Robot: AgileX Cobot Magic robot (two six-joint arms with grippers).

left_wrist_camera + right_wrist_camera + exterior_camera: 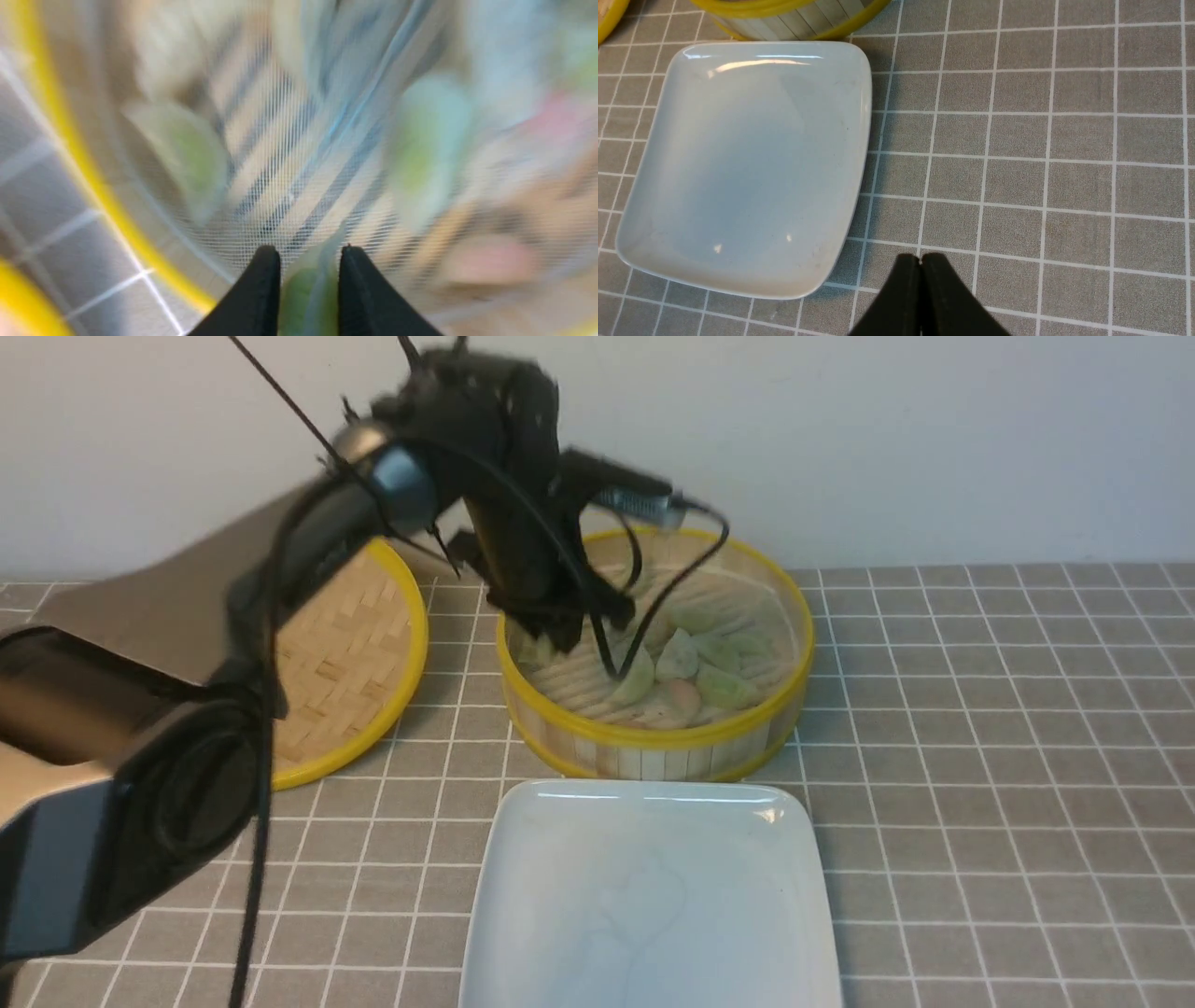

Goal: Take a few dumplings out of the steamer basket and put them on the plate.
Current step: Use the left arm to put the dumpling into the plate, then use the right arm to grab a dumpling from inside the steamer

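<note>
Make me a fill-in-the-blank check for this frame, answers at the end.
1. The dumpling between the fingers of the left claw is ____ in colour.
2. The steamer basket has a rim that is coloured ____.
3. The plate holds ____ dumplings so far.
4. The jaws of the right claw are ____, with nothing between them.

Missing words, in order: green; yellow; no; shut.
</note>
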